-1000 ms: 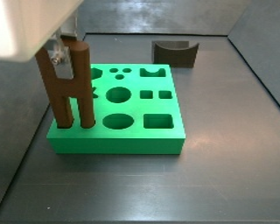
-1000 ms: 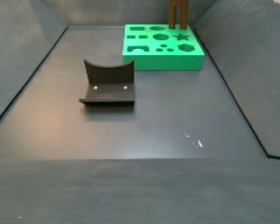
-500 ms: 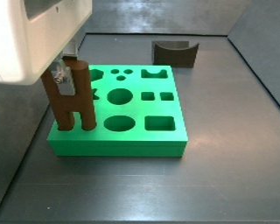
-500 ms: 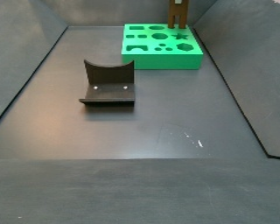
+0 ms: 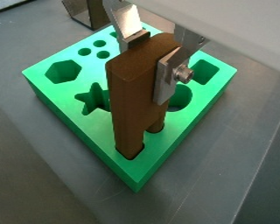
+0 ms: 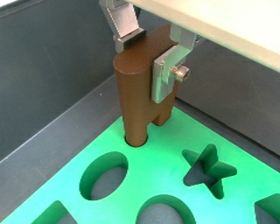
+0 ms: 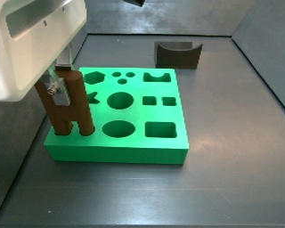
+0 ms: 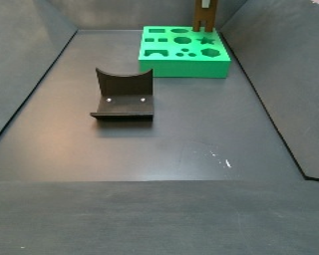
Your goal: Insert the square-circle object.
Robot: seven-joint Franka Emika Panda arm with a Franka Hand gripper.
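Note:
The square-circle object is a tall brown bar with two prongs. It stands upright at a corner of the green board, and both prongs reach down into holes there. My gripper is shut on the bar's upper end, one silver finger on each side. The same grip shows in a wrist view, with the bar entering the board. In a side view the bar stands at the board's near left corner under the gripper. The bar also shows far off at the board.
A squat dark grey block with a curved notch sits behind the board, and nearer the camera in a side view. The board has several other open holes. Grey walls enclose the floor.
The gripper has moved down with the bar. The prongs sit deeper in the board's holes, so the bar stands lower than a second ago.

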